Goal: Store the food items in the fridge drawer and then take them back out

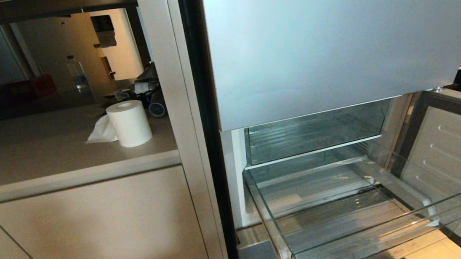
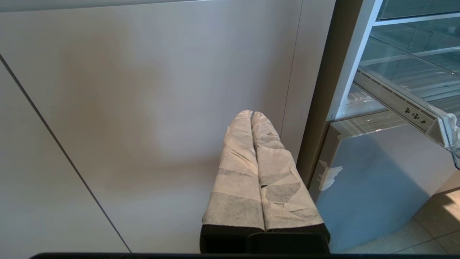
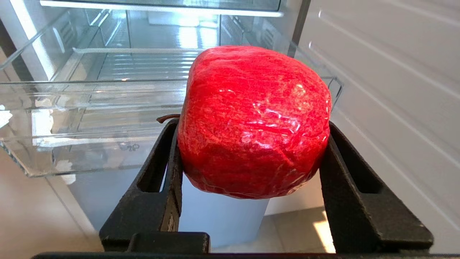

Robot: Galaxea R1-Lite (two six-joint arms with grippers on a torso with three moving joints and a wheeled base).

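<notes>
Paper towel roll: white, upright on the beige countertop, a loose sheet trailing at its left. Plastic water bottle: clear, stood well behind the roll, near a red object too dim to identify. Cabinet door: plain beige, below the countertop. Upper fridge panel: silver-blue, closed. Lower fridge door: swung open at right, inner lining white and ribbed. Floor: pale tiles.
</notes>
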